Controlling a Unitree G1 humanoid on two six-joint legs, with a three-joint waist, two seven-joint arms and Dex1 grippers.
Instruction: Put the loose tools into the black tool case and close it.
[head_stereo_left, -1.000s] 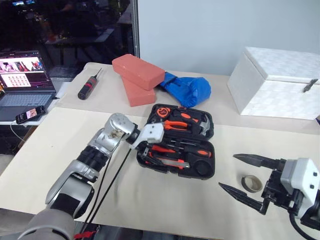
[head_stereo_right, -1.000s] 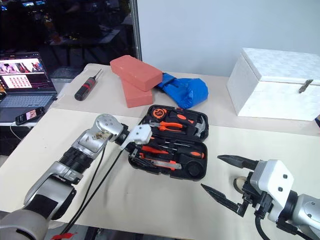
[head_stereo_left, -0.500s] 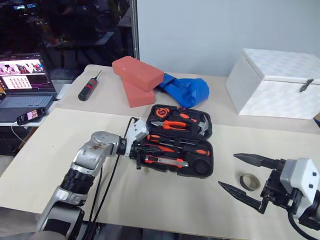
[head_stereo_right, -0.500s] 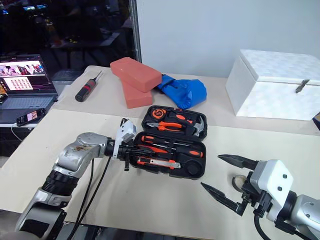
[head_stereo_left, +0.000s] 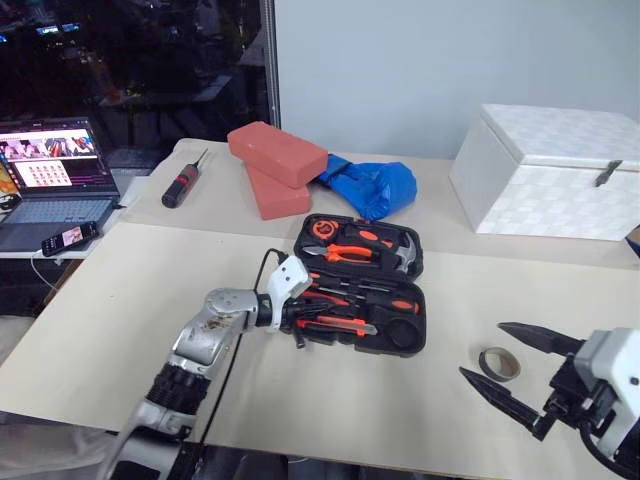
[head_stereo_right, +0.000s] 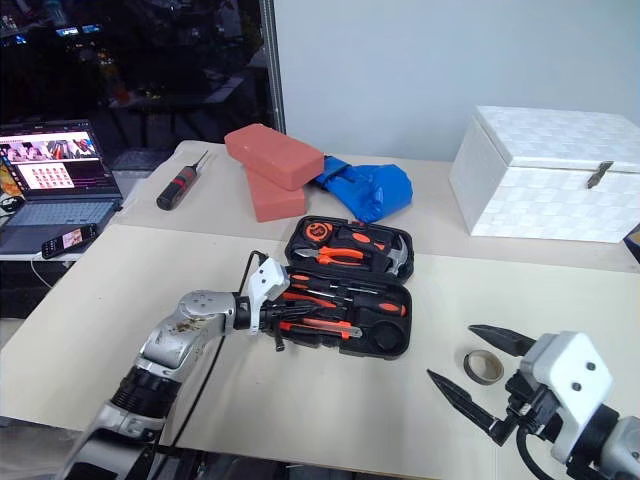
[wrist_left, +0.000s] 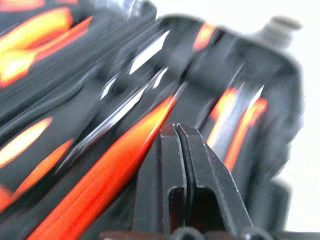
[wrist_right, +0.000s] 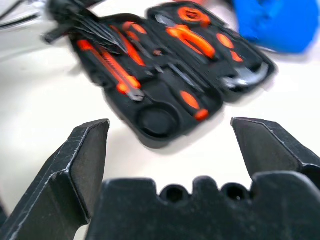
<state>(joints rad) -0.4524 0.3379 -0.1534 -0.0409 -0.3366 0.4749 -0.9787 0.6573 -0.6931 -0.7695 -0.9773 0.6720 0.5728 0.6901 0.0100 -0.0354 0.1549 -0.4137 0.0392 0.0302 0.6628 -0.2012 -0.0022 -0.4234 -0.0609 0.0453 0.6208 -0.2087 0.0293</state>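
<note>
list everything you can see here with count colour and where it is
tool case: 1, black, open at table centre, orange-black tools inside
tape roll: 1, grey, loose, right of case
bricks: 2, red, stacked behind case
cloth: 1, blue, beside bricks
box: 1, white, far right, shut
screwdriver: 1, black-red, far left
laptop: 1, open, on side surface left
phone: 1, by laptop
left claw: shut, at case's left edge
right claw: open, near tape roll

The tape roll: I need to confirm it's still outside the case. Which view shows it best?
The left eye view: the tape roll lies on the table, apart from the black tool case, near the open right gripper. The right eye view shows the same.
</note>
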